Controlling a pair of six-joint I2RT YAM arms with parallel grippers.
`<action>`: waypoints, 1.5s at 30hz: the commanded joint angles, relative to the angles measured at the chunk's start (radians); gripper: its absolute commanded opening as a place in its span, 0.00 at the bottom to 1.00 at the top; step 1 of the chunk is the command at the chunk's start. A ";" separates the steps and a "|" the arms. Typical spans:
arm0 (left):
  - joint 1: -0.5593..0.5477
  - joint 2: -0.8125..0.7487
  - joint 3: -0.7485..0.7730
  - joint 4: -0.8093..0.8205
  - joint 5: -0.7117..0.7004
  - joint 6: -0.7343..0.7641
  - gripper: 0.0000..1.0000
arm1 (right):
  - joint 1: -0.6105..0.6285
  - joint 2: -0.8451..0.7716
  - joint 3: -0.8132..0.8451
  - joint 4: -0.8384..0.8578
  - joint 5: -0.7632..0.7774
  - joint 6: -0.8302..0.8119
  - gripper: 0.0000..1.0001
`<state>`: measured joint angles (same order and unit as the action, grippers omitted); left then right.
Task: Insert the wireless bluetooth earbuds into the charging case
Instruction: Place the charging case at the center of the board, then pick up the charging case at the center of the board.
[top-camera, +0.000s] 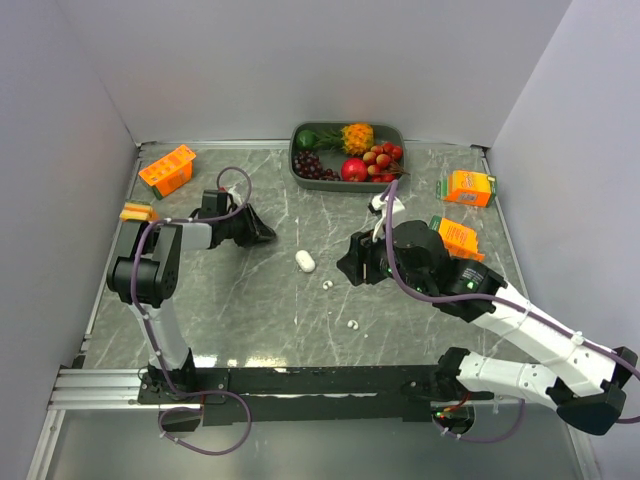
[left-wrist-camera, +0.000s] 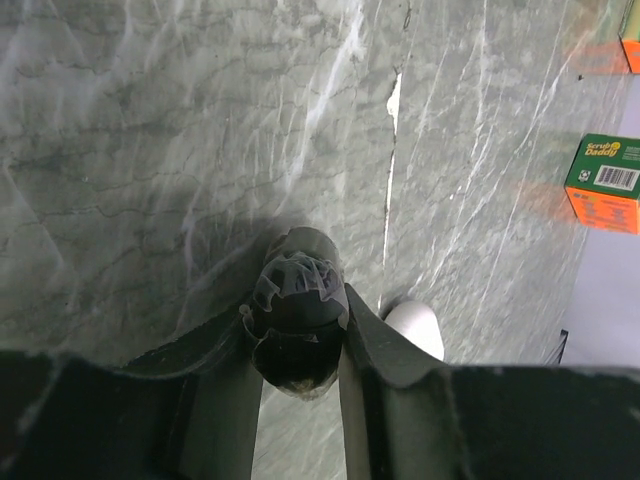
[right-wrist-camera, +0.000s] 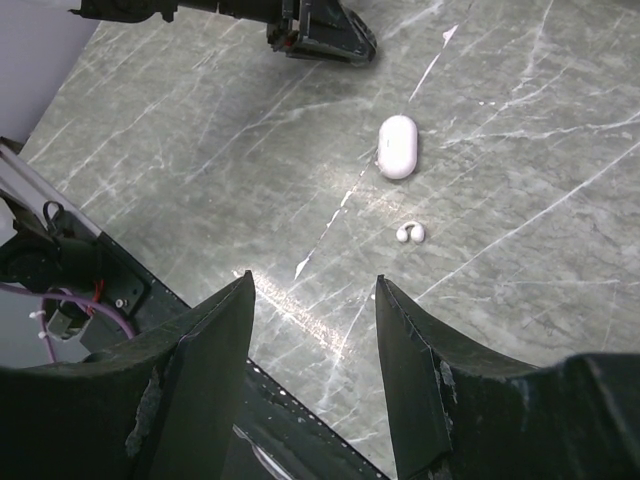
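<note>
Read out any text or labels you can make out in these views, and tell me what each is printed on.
"Scrub Daddy": on the green panel of the orange box, left wrist view.
Barcode beside it: digits too small to read.
Orange boxes in the top view: print too small to read.
Right wrist view: no text visible.

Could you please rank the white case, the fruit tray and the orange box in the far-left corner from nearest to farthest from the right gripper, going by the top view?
From the right gripper:
1. white case, just to its left on the table.
2. fruit tray, at the back wall.
3. orange box, in the far-left corner.
</note>
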<state>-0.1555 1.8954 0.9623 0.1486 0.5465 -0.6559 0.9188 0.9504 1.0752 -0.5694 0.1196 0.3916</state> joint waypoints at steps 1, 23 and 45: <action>0.010 0.017 0.007 -0.072 -0.014 0.041 0.38 | -0.012 -0.027 -0.001 0.031 -0.012 -0.005 0.60; 0.073 -0.169 -0.129 -0.297 -0.080 0.133 0.96 | -0.020 -0.048 -0.026 0.028 -0.024 0.000 0.60; -0.111 -0.905 -0.235 -0.402 -0.757 -0.241 0.96 | -0.020 -0.030 -0.072 0.043 0.092 -0.010 0.60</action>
<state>-0.2729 0.9550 0.7532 -0.2356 -0.1135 -0.6895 0.9024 0.9108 0.9936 -0.5674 0.1596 0.3916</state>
